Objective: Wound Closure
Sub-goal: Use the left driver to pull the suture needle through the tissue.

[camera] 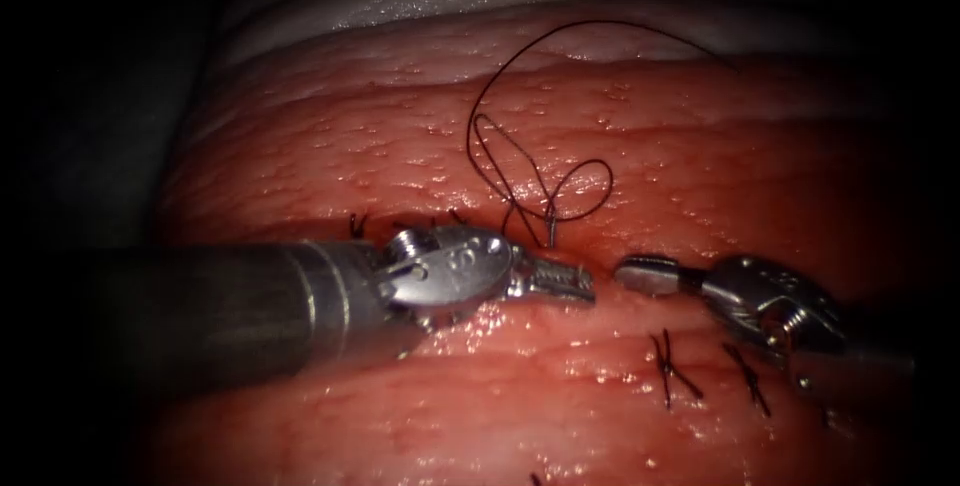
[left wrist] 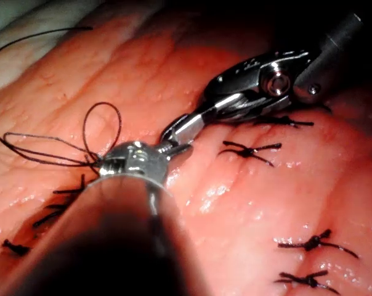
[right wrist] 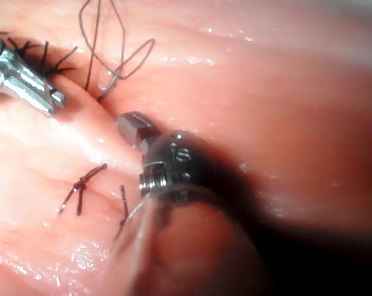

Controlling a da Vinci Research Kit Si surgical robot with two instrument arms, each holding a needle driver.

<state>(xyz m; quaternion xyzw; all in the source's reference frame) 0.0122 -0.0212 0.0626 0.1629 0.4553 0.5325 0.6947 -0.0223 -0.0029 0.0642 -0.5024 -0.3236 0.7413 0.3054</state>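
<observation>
The tissue (camera: pixel 560 136) has its cut running across the picture between the two tools. My left tool (camera: pixel 560 281) lies along the cut with its jaws slightly open and nothing visible between them; it also appears in the right wrist view (right wrist: pixel 27 81). My right tool (camera: pixel 645 274) faces it tip to tip across a small gap, jaws shut and empty (left wrist: pixel 189 126) (right wrist: pixel 132 125). Dark thread (camera: pixel 540 181) lies in loose loops on the tissue just above the left jaws. It meets the tissue at a short, thicker grey piece (camera: pixel 550 231) (right wrist: pixel 109 86). Whether that piece is the needle I cannot tell.
Finished stitches with cut ends (camera: pixel 668 371) (camera: pixel 745 378) sit below the right tool, and another stitch (camera: pixel 357 226) lies above the left tool's wrist. More stitches appear in the left wrist view (left wrist: pixel 250 150) (left wrist: pixel 312 243). The thread's long tail (camera: pixel 640 31) arcs toward the far pale edge.
</observation>
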